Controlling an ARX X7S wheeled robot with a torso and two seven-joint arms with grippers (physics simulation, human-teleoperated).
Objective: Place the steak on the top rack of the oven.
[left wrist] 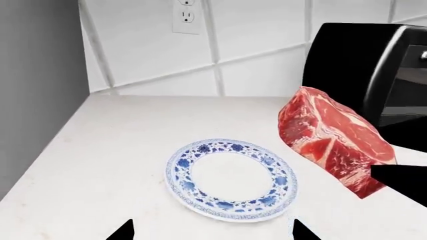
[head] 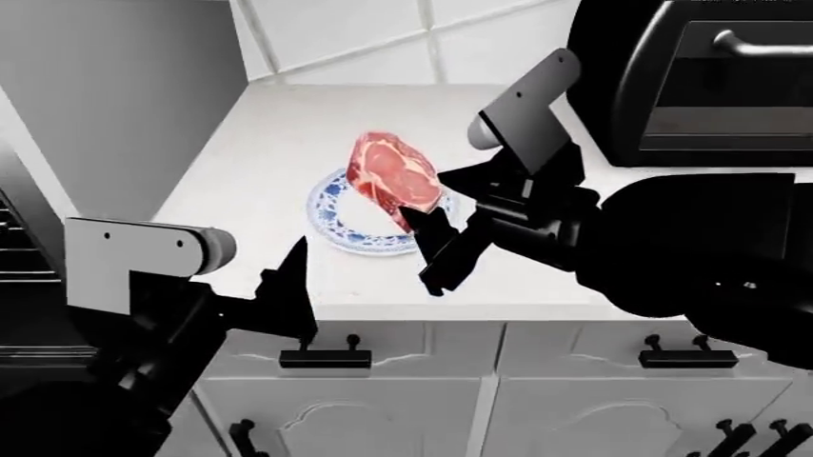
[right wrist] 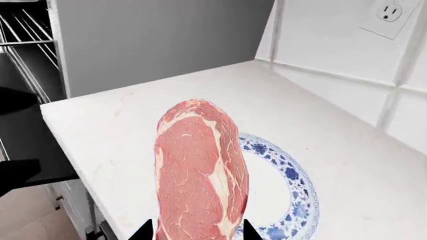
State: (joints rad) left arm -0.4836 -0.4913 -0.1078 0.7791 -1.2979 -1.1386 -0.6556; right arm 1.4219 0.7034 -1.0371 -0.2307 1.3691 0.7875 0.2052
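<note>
Now, from the head, my right gripper pinches the steak above the plate; I should keep it level while swinging left. My left gripper hangs open off the counter edge. The left wrist shows free counter around the plate. The right wrist shows oven racks beyond the edge.

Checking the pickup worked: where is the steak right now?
In the head view the steak is off the plate, held in the right claw just above the plate's right edge, over the white countertop.
</note>
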